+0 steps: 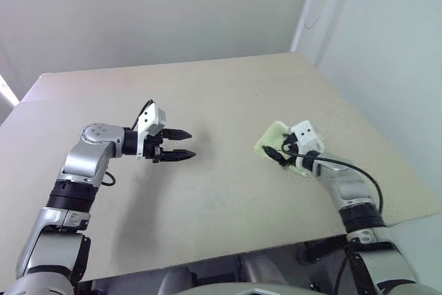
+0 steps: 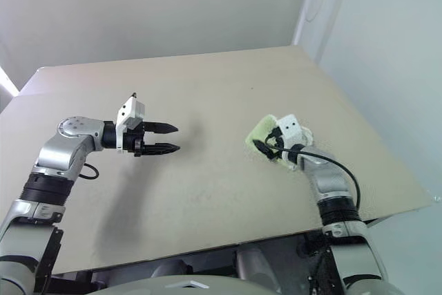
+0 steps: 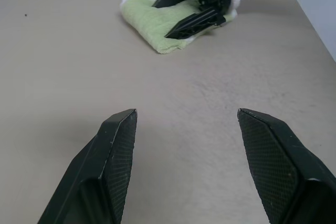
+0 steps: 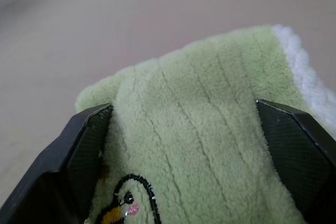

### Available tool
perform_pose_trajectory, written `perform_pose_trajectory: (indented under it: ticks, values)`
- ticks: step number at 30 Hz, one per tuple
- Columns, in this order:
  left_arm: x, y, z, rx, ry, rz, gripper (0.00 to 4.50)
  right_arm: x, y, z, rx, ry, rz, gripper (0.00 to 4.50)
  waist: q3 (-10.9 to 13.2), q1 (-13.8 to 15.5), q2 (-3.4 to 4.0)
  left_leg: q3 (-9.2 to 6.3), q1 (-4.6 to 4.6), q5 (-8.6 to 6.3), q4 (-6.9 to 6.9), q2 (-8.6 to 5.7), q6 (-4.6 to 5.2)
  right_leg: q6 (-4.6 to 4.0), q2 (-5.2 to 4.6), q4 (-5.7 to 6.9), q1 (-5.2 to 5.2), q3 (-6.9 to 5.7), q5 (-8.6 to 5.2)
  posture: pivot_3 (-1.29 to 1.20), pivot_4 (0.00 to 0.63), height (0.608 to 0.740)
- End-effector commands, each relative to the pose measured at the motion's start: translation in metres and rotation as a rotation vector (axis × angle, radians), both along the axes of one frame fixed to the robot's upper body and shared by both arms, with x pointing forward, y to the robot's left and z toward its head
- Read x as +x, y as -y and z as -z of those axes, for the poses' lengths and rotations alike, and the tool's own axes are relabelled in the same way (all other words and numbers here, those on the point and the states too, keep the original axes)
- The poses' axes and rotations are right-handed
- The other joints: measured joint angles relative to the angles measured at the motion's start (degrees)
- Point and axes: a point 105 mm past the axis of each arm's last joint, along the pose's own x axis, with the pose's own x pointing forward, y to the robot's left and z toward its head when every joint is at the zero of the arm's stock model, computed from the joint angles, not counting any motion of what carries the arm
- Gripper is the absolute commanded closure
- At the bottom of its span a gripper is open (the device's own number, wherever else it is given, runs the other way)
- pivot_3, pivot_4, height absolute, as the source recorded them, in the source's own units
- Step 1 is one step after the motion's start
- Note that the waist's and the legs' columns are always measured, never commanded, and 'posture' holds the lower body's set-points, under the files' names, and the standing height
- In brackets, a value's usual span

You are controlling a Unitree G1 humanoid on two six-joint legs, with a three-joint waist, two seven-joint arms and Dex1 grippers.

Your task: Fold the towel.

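Towel (image 1: 272,137): light green terry, already folded into a small compact bundle, lying on the desk (image 1: 228,94) on the robot's right side, toward the right edge. Long axis runs diagonally: one end points to the far-left of the desk, the other back toward the right arm. White edging shows along its far/right side. In the right wrist view the pile ribs run lengthwise away from the camera; a small dark-outlined embroidered mark w/ yellow and pink sits at the near end, between the fingers. No loop tag made out.

R hand (image 3: 181,13): over the towel, fingers spread wide, one on each side of the bundle's width. Fingers (image 4: 86,145) sit at or against the cloth edges; can't tell whether they press on it. Towel lies flat on the desk, not lifted. Black cable loops along the R forearm, behind the hand.

L hand (image 1: 178,144): held above bare desk on the robot's left, well apart from the towel, pointing across toward it. Fingers (image 3: 113,150) spread, nothing between them.

Surroundings: desk surface beige, matte, w/ a few tiny dark specks. Open desk between L hand and towel, nothing standing in the way. Plain pale wall behind the far edge; white vertical trim at the far-right corner.
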Motion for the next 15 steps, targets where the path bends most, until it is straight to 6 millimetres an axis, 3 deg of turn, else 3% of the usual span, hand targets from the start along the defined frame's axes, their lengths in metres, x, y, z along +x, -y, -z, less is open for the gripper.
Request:
perform_pose_trajectory:
  ticks: [1,7,12,15]
  values:
    - [0.000,-0.007,-0.010,-0.010,0.048,-0.016,1.28,0.003,0.007,0.004,-0.008,-0.007,0.024,0.02,-0.02,0.01,-0.06,-0.01,0.04,0.00,0.01,0.00,0.00,0.00,0.00,0.00,0.06,0.00,0.00,0.00,0.000,0.712]
    - [-0.005,-0.015,-0.007,-0.004,0.051,-0.032,1.28,0.004,0.005,-0.056,0.083,0.130,-0.040,0.02,0.11,0.13,0.13,-0.06,0.06,0.00,0.01,0.00,0.00,-0.01,0.01,0.07,0.05,-0.02,-0.01,0.00,0.000,0.712]
    - [-0.001,-0.024,-0.024,-0.066,0.083,-0.095,1.28,-0.020,-0.004,-0.115,0.189,0.229,-0.148,0.02,0.15,0.40,0.20,-0.09,-0.46,0.00,-0.04,0.01,0.00,0.02,0.02,0.09,-0.53,-0.05,0.01,0.00,0.000,0.712]
    - [0.004,-0.032,-0.035,-0.098,0.121,-0.139,1.28,-0.034,-0.010,-0.133,0.231,0.237,-0.205,0.02,0.15,0.51,0.20,-0.16,-0.92,0.00,-0.03,0.02,0.00,0.18,0.02,0.09,-0.79,-0.11,0.10,0.00,0.000,0.712]
